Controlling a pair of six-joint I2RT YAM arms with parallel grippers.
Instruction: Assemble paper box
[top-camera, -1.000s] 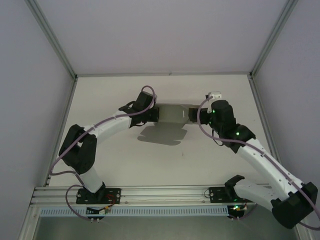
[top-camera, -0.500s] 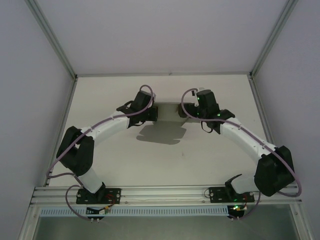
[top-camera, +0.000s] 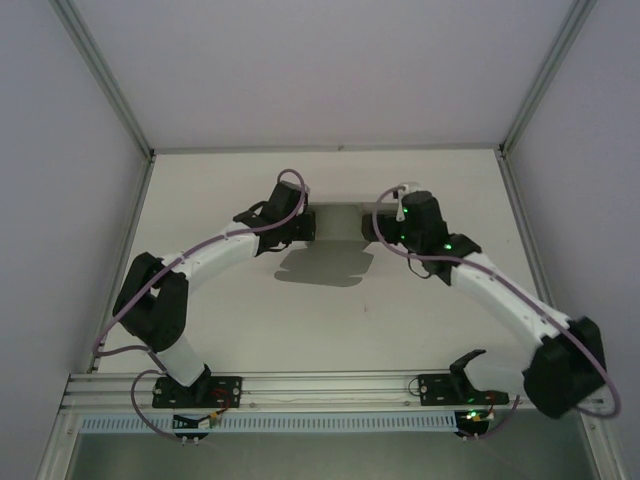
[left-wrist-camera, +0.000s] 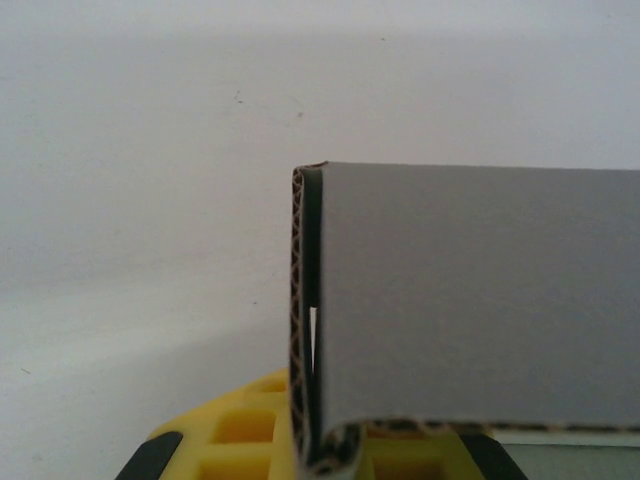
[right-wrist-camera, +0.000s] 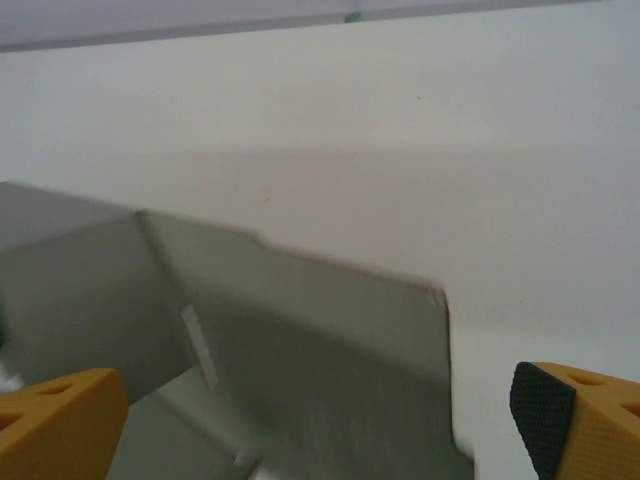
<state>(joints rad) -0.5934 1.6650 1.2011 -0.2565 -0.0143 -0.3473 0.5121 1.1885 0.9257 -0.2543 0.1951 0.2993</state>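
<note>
Grey card, plain and thin: the box (top-camera: 340, 222) hangs between my two arms, lifted above the desk (top-camera: 300, 320), and its shadow (top-camera: 322, 268) lies on the desk just on the near side of it. My left tool (top-camera: 310, 226) sits at the box's left end and is clamped tight on it. In the left wrist view the card (left-wrist-camera: 470, 300) rises straight up out of that tool (left-wrist-camera: 320, 455), with a folded double wall whose corrugated edge faces left, and the yellow fingers (left-wrist-camera: 240, 440) show at either side of its foot. My right tool (top-camera: 373, 227) stands at the box's right end with its jaws spread wide and nothing gripped. From the right wrist I see that tool (right-wrist-camera: 320, 430) with one yellow finger (right-wrist-camera: 55, 420) low to the left of the card and the other, with its black pad (right-wrist-camera: 530, 400), off beyond the card's right edge. The card (right-wrist-camera: 300, 340) between them shows a folded wall running back to the left and a flap slanting down to the right. I cannot tell whether the left-hand finger touches it.
</note>
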